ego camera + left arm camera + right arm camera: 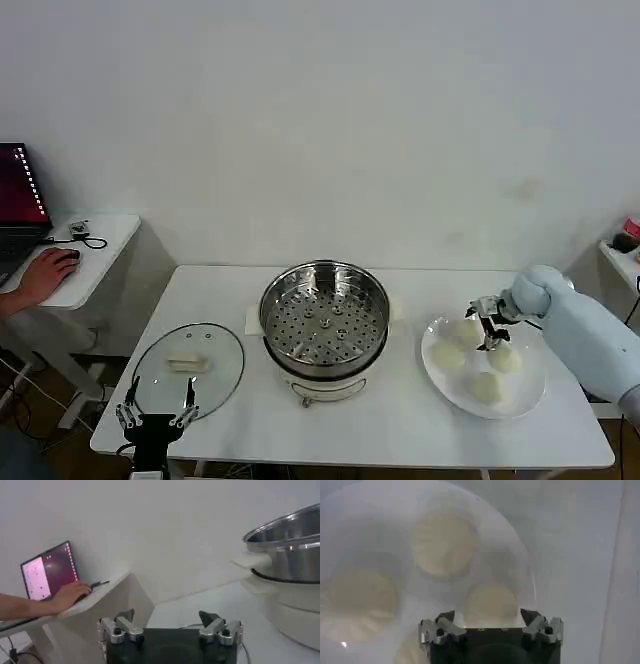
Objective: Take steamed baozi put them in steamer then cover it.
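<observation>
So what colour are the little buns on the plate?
Cream-white. The steamed baozi sit on the white plate; the head view shows them best.

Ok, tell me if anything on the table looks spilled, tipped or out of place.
Nothing stands out. The steamer sits upright and uncovered, its lid lies flat on the table beside it, and the buns are all on the plate, with the right gripper above them.
</observation>
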Action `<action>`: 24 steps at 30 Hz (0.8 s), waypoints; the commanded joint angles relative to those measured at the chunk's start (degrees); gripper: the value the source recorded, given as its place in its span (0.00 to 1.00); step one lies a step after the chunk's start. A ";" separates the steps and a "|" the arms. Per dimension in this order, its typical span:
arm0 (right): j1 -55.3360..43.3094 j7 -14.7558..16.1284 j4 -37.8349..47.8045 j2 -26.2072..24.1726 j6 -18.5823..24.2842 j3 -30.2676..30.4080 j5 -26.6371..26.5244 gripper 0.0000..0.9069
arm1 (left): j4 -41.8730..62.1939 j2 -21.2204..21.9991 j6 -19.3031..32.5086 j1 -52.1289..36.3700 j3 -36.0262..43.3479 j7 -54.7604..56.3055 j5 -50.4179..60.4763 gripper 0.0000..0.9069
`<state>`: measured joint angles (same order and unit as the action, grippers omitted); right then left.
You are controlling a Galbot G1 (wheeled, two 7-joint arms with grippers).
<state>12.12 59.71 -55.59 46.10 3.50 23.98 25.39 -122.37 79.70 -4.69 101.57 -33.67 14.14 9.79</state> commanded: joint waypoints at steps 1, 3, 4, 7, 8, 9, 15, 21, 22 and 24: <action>-1.07 -0.02 1.71 1.25 0.00 1.57 0.66 0.76 | -0.27 0.09 0.16 0.29 -0.15 0.16 0.09 1.00; -1.03 -0.09 1.80 1.26 -0.01 1.77 0.79 0.73 | -0.41 0.13 0.16 0.40 -0.11 0.16 0.13 1.00; -1.01 -0.28 1.85 1.28 -0.01 1.77 1.08 0.72 | -0.39 0.14 0.17 0.41 -0.10 0.15 0.13 1.00; -0.99 -0.52 2.04 1.30 0.09 1.65 1.40 0.72 | -0.41 0.19 0.23 0.45 -0.10 0.22 0.15 1.00; -1.01 -0.49 2.04 1.28 0.10 1.60 1.36 0.72 | -0.44 0.20 0.24 0.48 -0.10 0.24 0.16 1.00; -1.04 -0.47 1.98 1.18 0.20 1.63 1.39 0.72 | -0.52 0.21 0.23 0.54 -0.08 0.25 0.15 1.00; -2.22 0.08 -0.42 -0.49 0.44 1.92 -0.16 0.72 | -0.67 0.13 0.21 0.70 -0.24 0.31 0.09 1.00; -8.64 1.70 -9.89 -8.02 -0.02 7.06 -5.50 0.72 | -0.44 -0.10 0.23 0.82 -0.16 0.38 -0.06 1.00; -10.00 1.79 -11.71 -8.79 -0.21 8.17 -7.83 0.72 | -0.41 -0.19 0.22 0.78 -0.15 0.36 -0.10 1.00; -14.89 2.23 -14.52 -10.79 -0.47 10.69 -10.46 0.72 | -0.33 -0.31 0.20 0.51 -0.10 0.36 -0.14 1.00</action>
<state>4.77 61.31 -62.10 40.89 3.14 29.78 20.80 -122.86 79.55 -4.45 102.36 -33.85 14.48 9.72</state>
